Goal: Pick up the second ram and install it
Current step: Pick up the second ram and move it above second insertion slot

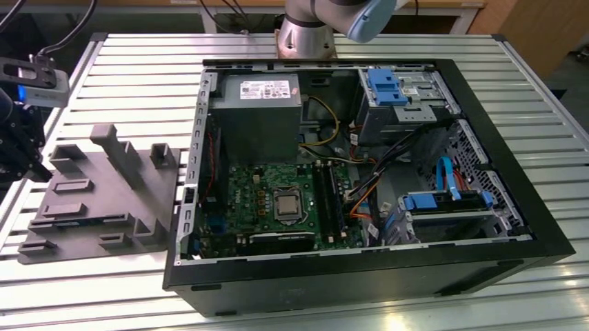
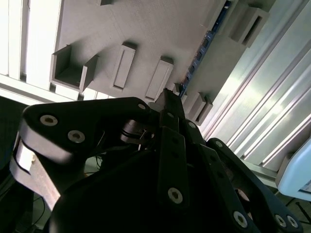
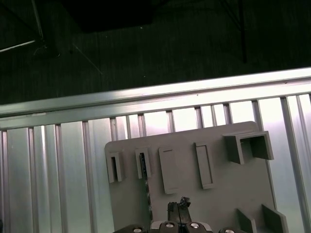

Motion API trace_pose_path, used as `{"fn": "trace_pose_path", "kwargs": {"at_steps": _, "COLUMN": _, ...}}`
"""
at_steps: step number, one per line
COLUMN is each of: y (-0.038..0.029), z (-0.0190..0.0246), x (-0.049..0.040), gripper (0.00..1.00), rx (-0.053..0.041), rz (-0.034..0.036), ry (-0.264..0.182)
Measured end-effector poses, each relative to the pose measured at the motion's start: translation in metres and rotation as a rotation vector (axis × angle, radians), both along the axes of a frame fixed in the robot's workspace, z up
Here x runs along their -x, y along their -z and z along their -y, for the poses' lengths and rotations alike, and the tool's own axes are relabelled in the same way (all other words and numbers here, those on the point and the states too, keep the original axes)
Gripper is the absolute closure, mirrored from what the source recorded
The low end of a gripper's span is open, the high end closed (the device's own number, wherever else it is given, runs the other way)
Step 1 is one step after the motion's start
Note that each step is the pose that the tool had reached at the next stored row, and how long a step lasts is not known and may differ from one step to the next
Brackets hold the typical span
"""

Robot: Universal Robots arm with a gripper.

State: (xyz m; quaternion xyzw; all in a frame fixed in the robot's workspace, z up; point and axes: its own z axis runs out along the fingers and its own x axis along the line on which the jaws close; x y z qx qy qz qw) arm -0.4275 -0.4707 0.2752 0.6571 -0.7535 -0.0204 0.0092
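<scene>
The second ram (image 2: 206, 41) stands on edge in a slot of the grey fixture plate (image 2: 146, 29), a thin dark green-blue strip. In the first wrist view the ram (image 3: 147, 191) is a narrow dark line on the plate (image 3: 218, 194). My gripper (image 3: 179, 209) hovers over the plate just beside the ram, its two black fingertips (image 2: 168, 99) pressed together with nothing between them. In the exterior view the gripper (image 1: 26, 162) hangs over the plate's (image 1: 101, 200) edge on that view's left, and a bluish stick (image 1: 70, 223) lies in a slot near the plate's front.
An open black computer case (image 1: 368, 276) lies at the exterior view's right, with the green motherboard (image 1: 248, 200), its long black slots (image 1: 329, 196), a grey power supply (image 1: 258, 110) and cables inside. The slatted metal table (image 1: 138, 69) carries both. Raised blocks (image 1: 120, 148) stand on the fixture plate.
</scene>
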Motion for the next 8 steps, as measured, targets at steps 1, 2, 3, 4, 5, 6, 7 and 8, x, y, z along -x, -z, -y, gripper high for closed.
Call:
{"fn": "trace_pose_path", "kwargs": {"at_steps": 1, "y": 0.0003, "z": 0.0, "x": 0.0, "gripper": 0.89, "rx": 0.0, "rz": 0.0001, "ry": 0.0}}
{"fn": "trace_pose_path", "kwargs": {"at_steps": 2, "y": 0.0005, "z": 0.0, "x": 0.0, "gripper": 0.89, "rx": 0.0, "rz": 0.0001, "ry": 0.0}}
{"fn": "trace_pose_path", "kwargs": {"at_steps": 3, "y": 0.0006, "z": 0.0, "x": 0.0, "gripper": 0.89, "rx": 0.0, "rz": 0.0, "ry": 0.0}}
{"fn": "trace_pose_path", "kwargs": {"at_steps": 4, "y": 0.0008, "z": 0.0, "x": 0.0, "gripper": 0.89, "rx": 0.0, "rz": 0.0, "ry": 0.0}}
{"fn": "trace_pose_path", "kwargs": {"at_steps": 5, "y": 0.001, "z": 0.0, "x": 0.0, "gripper": 0.89, "rx": 0.0, "rz": 0.0, "ry": 0.0}}
{"fn": "trace_pose_path", "kwargs": {"at_steps": 6, "y": 0.0012, "z": 0.0, "x": 0.0, "gripper": 0.89, "rx": 0.0, "rz": 0.0, "ry": 0.0}}
{"fn": "trace_pose_path", "kwargs": {"at_steps": 7, "y": 0.0014, "z": 0.0, "x": 0.0, "gripper": 0.89, "rx": 0.0, "rz": 0.0, "ry": 0.0}}
{"fn": "trace_pose_path", "kwargs": {"at_steps": 8, "y": 0.0016, "z": 0.0, "x": 0.0, "gripper": 0.89, "rx": 0.0, "rz": 0.0, "ry": 0.0}}
